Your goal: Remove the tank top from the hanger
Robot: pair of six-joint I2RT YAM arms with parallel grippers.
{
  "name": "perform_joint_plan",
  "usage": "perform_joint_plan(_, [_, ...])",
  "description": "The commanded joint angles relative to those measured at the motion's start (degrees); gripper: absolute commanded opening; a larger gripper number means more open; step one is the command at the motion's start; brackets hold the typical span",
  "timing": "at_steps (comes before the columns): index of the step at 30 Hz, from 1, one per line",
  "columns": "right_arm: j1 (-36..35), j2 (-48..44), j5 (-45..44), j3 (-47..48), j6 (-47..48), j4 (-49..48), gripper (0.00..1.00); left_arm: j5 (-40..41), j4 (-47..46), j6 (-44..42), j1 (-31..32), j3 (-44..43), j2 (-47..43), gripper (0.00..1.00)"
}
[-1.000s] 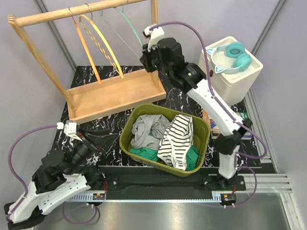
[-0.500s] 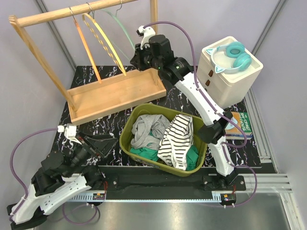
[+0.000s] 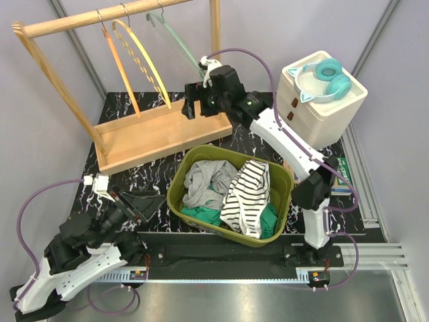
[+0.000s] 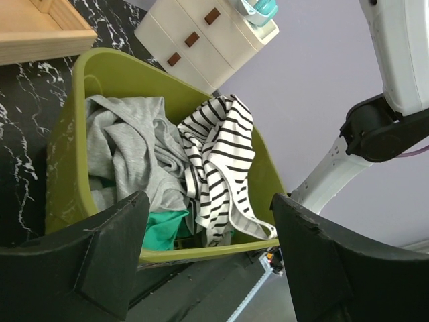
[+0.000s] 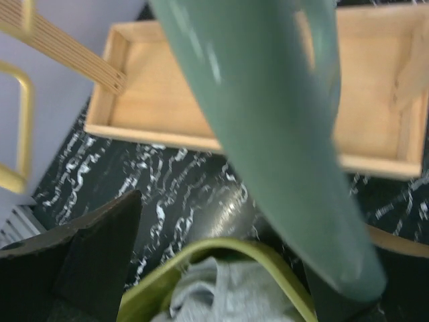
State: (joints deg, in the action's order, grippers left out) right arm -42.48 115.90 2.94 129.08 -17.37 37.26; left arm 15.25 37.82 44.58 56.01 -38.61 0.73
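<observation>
**Tank top**: judged to be the striped garment, though this is not certain. It lies in the green bin at the middle of the worktop, draped over a grey piece and a green piece. One edge reaches the bin's near rim. It touches no hanger.

**Green hanger**: hangs bare from the rail of the wooden rack, beside a yellow hanger and an orange hanger, which are also bare.

**Progress:** with no garment on any hanger and the striped piece in the bin, the removal itself looks done. What seems left is for the right arm to clear the hanger and draw back.

**Right claw**: the arm reaches far forward and left over the bin, with the wrist above the rack's tray, near the lower arm of the green hanger. In the wrist view the hanger bar crosses between the jaws, which are spread wide and grip nothing. The bar hides most of one finger.

**Left claw**: the arm is folded low at the near left corner and points toward the bin. The wrist view shows the jaws wide apart and empty, with the bin wall and striped cloth ahead.

**Background:** a white drawer unit carrying teal headphones stands at the far right, close behind the bin's far right corner.
</observation>
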Motion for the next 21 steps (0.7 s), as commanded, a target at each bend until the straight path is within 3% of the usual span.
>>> perform_joint_plan(1, [0.2,-13.1,-4.9,-11.5,0.3,0.4,1.0,-2.3,-1.3,3.6,0.2,1.3,-0.6,0.79])
perform_joint_plan(3, [0.2,-19.9,-6.2,-17.5,-0.1,0.0,1.0,-2.7,-1.3,5.2,0.2,2.4,-0.5,0.79])
perform_joint_plan(8, [0.2,-36.3,-8.5,-43.5,-5.5,-4.1,1.0,-3.1,-1.3,8.6,0.2,5.8,-4.5,0.81])
perform_joint_plan(16, [0.2,-74.9,-9.5,-81.4,-16.0,-9.0,1.0,-4.8,-3.0,7.7,0.2,10.0,-9.0,0.85])
perform_joint_plan(20, [0.2,-91.3,-4.5,-90.0,-19.6,-9.1,1.0,-8.4,-7.8,6.3,0.2,12.2,-9.6,0.87])
perform_joint_plan(21, [0.2,-97.8,-3.1,-91.2,-20.1,-9.4,1.0,-12.8,-12.6,4.7,0.2,13.5,-9.7,0.87])
